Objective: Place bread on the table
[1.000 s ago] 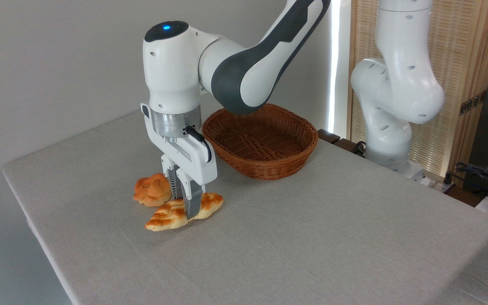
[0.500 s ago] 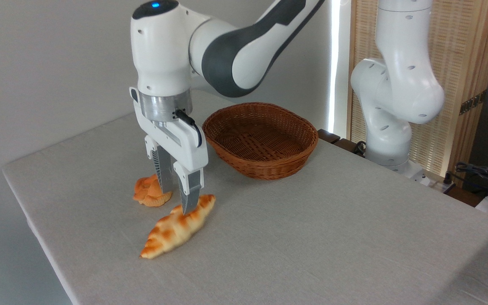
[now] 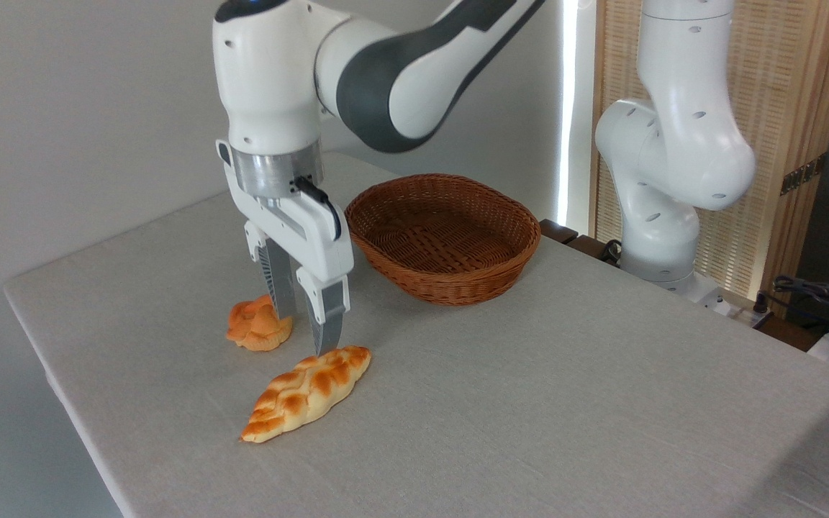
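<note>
Item: bread [image 3: 306, 393]. Braided loaf, golden-brown, lying flat on the grey worktop [image 3: 529, 403] toward the near left, well apart from the basket [image 3: 443, 237]. We are judging the placement as done.

Item: gripper [image 3: 306, 331]. We are seeing it released, jaws parted with nothing between them, hanging just above the loaf's far right end; whether a fingertip is touching the crust we cannot tell.

Item: bun [image 3: 258, 325]. Small, orange, knotted, sitting just left of and behind the gripper, near the loaf but apart from it.

Item: basket. Brown wicker, empty, standing far right of the loaf.

Risks: we are noting that a sideways move made this low could be dragging a finger across the loaf's end and swinging it, or nudging the bun. A straight lift is looking the safer exit.
</note>
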Robot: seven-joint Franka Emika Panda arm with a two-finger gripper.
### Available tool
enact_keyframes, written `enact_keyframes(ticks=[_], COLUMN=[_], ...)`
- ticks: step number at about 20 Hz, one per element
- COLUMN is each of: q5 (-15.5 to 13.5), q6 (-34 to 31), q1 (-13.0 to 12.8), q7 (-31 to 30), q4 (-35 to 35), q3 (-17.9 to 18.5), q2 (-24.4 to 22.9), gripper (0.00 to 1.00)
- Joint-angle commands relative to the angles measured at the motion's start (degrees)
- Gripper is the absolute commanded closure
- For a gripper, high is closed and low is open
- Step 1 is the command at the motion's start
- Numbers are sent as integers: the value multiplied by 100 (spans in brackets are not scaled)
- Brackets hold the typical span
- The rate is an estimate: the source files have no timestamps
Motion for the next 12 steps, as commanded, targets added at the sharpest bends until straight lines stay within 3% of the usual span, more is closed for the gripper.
enact_keyframes(ticks=[1, 4, 8, 12], q5=[114, 96, 96, 105], q6=[-1033, -1201, -2403, -2582], q1=[1149, 1319, 1328, 1337], q7=[-77, -112, -103, -94], q4=[945, 1386, 2054, 2134], q3=[-1282, -1496, -1497, -1461], q2=[-17, -8, 45, -8], gripper=[0, 0, 0, 0])
